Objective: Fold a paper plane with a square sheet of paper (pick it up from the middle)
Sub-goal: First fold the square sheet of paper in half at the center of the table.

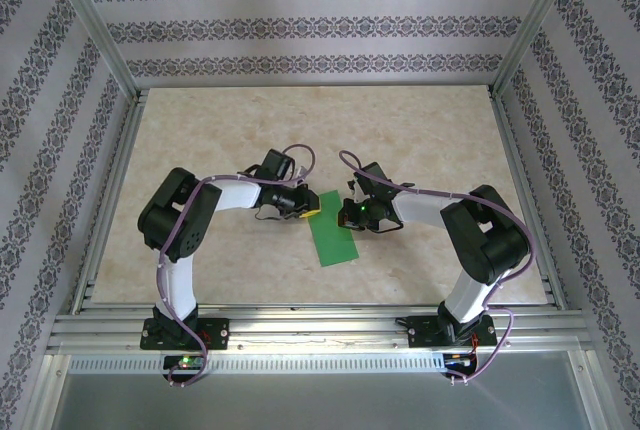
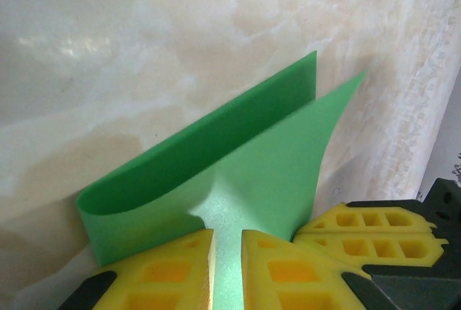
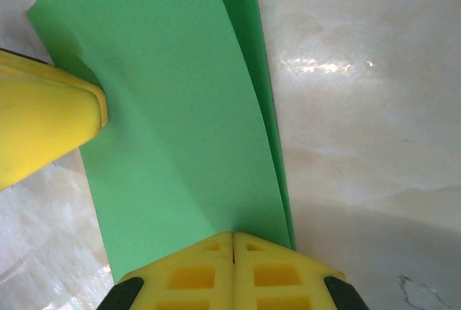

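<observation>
Now | L cam: L hand slightly open at curled green paper | R cam: R hand pinches it

A robot lab cell: aluminium framing and patterned panels are enclosing a marble-look table, with a left arm and right arm standing bolted at its near edge.

Top view: paper, far end is lying in view between left gripper and right gripper; their fingertips are showing too small to read.
Left wrist: own fingers are running off the bottom edge. Paper is showing in the gap between them (not clamped).
Right wrist: closed fingertips are covering the paper's near end. The paper's top is running off the frame, and the left gripper's finger is being cut by the left edge.
</observation>
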